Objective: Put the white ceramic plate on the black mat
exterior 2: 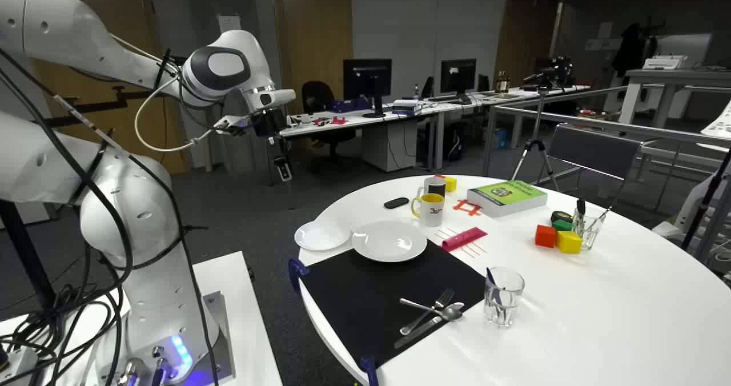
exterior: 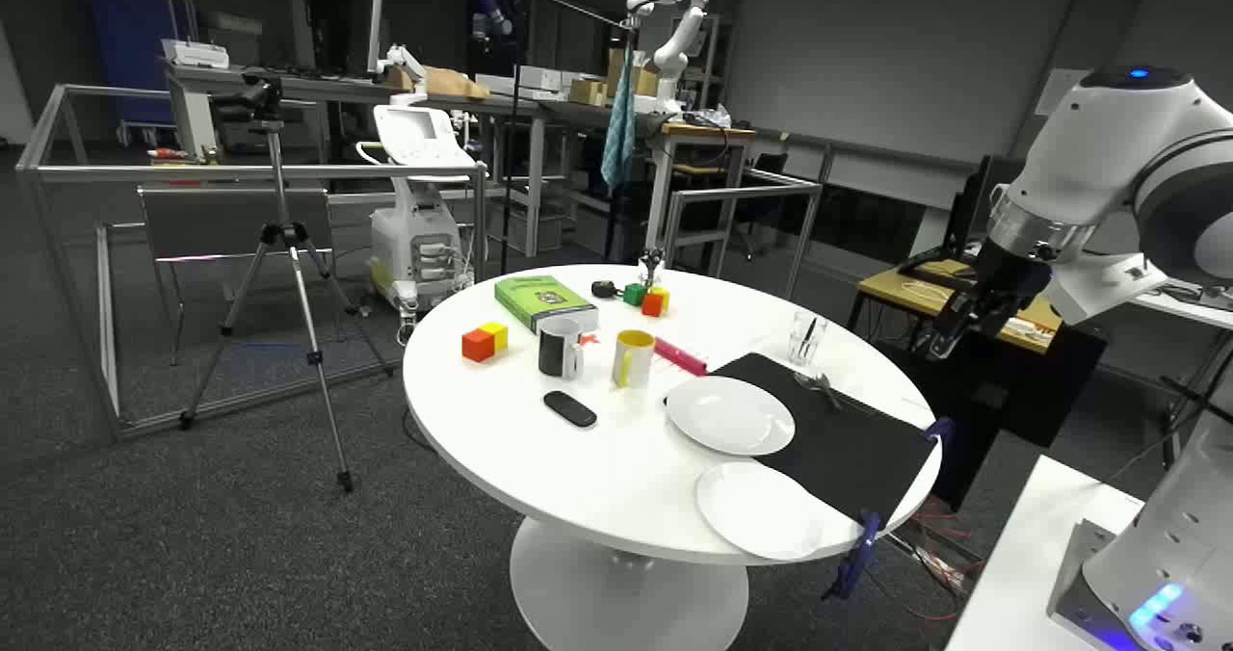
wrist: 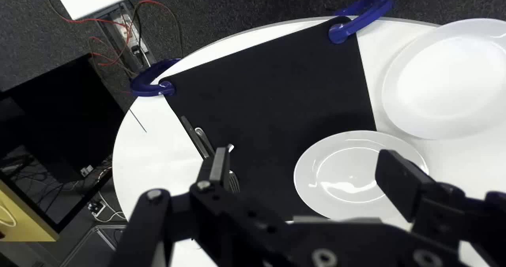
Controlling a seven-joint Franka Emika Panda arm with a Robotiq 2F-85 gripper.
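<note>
The white ceramic plate, taken as the glossy one, [exterior: 730, 415] [exterior 2: 388, 241] [wrist: 348, 176] lies over a corner of the black mat [exterior: 857, 454] [exterior 2: 382, 300] [wrist: 272, 93], with part of it past the mat's edge. A second, duller white plate [exterior: 758, 509] [exterior 2: 321, 236] [wrist: 450, 77] lies off the mat beside it, at the table edge. My gripper [exterior: 942, 338] [exterior 2: 281, 166] [wrist: 306, 170] is open and empty. It hangs high, on the robot's side of the table, touching neither plate. In the wrist view one finger covers part of the glossy plate's right side.
Cutlery [exterior 2: 431, 314] lies along one mat edge, near a clear glass [exterior 2: 502, 297]. Blue clamps [wrist: 361, 18] hold the mat at the table rim. Two mugs [exterior: 633, 357], a black oblong object [exterior: 570, 408], a green book [exterior: 546, 299] and coloured blocks [exterior 2: 557, 237] stand farther off.
</note>
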